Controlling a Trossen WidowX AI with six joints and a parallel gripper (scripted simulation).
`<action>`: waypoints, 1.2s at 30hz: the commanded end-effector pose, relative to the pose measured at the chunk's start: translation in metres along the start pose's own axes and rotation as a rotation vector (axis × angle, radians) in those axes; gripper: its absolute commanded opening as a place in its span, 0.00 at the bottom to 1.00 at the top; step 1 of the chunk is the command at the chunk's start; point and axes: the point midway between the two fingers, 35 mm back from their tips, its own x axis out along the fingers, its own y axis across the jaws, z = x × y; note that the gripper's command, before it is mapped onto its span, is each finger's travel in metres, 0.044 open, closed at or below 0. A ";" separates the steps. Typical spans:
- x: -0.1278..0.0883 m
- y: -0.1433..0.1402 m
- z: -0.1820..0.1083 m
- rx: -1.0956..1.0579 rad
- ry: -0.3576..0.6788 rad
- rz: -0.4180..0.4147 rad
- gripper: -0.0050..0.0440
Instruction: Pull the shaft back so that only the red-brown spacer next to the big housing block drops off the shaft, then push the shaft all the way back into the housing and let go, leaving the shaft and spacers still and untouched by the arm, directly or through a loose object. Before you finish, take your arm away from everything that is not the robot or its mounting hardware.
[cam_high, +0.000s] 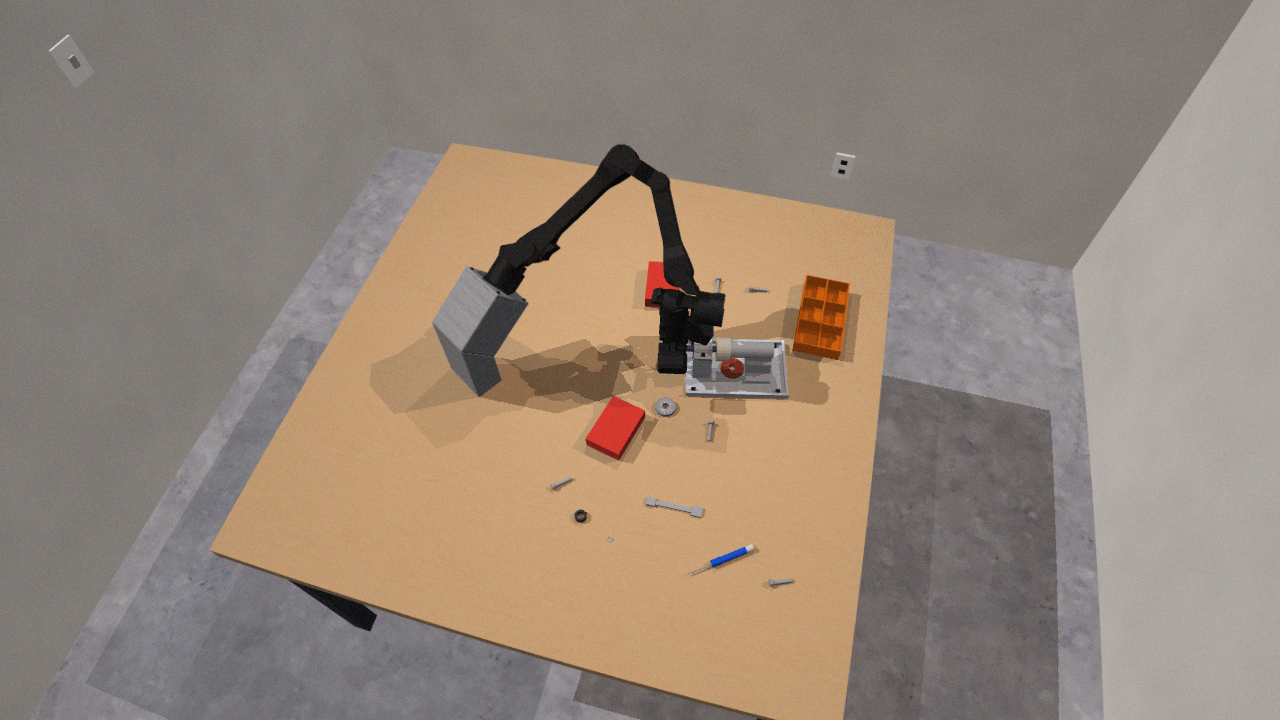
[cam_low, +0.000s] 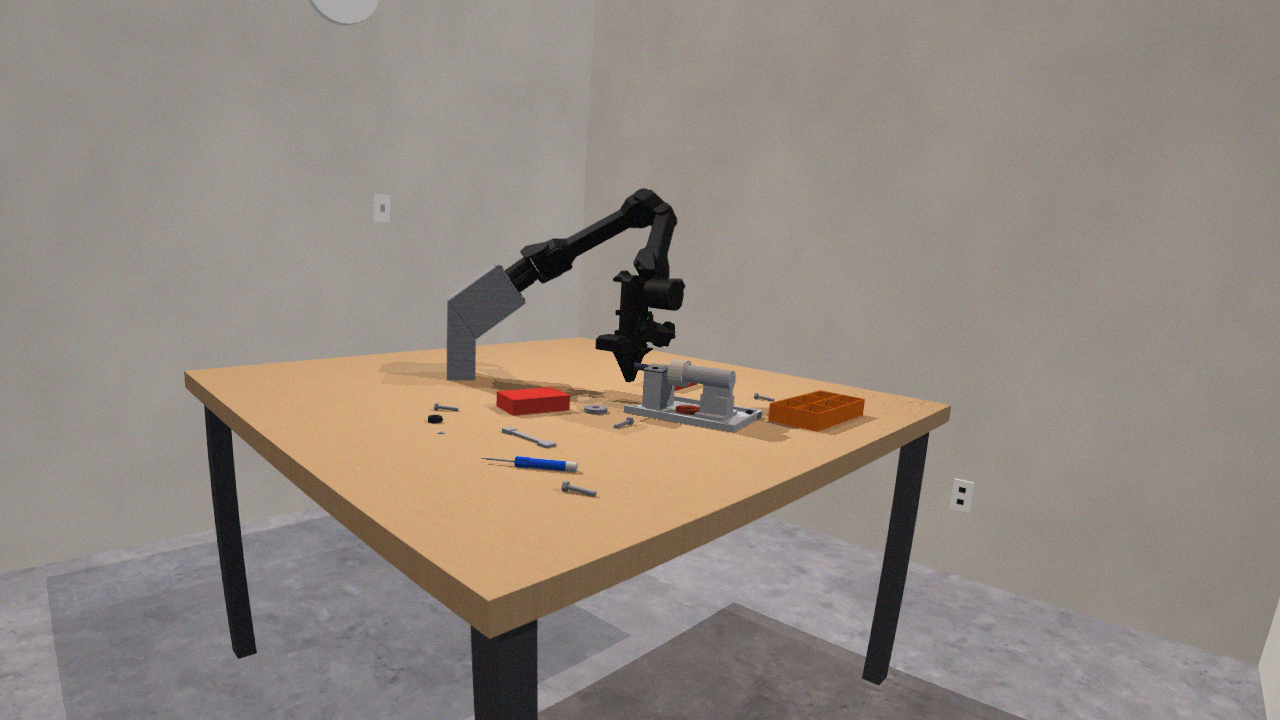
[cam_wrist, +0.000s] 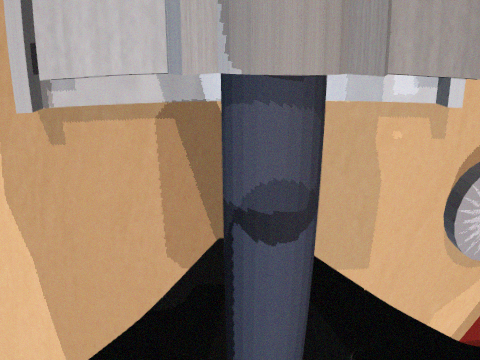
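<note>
Your gripper (cam_low: 637, 367) is clenching the dark shaft (cam_wrist: 272, 234), pointing down at the 9 o'clock end of the fixture in the top view. In the wrist view you are seeing the shaft running straight up the middle and disappearing into a grey block (cam_wrist: 303, 7) at 12 o'clock; the black gripper body is filling the bottom of that view.

The fixture is sitting on a grey plate (cam_high: 769, 386) lying flat on the surface (cam_high: 447, 501). One red-brown spacer (cam_high: 733, 368) is lying flat on the plate, off the shaft, just in front of the pale housing (cam_high: 751, 349). In the exterior view a second bit of red-brown is showing between the small support (cam_low: 656, 386) and the housing, but you cannot tell whether it is riding on the shaft.

Around the fixture, from the top view: an orange tray (cam_high: 821, 315) is sitting at 2 o'clock, a grey washer (cam_high: 665, 407) at 8 o'clock, and a red box (cam_high: 615, 427) further out the same way. A second red box (cam_high: 656, 282) is partly hiding behind the arm at 10 o'clock. A blue screwdriver (cam_high: 726, 557), a flat wrench (cam_high: 674, 507) and a few loose bolts are lying toward 6 o'clock, well apart from the fixture.
</note>
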 end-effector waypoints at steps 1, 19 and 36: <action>-0.001 0.000 0.005 -0.003 -0.007 0.001 0.10; -0.001 0.001 0.011 -0.003 -0.007 0.001 0.10; -0.001 0.001 0.015 -0.003 -0.007 0.001 0.10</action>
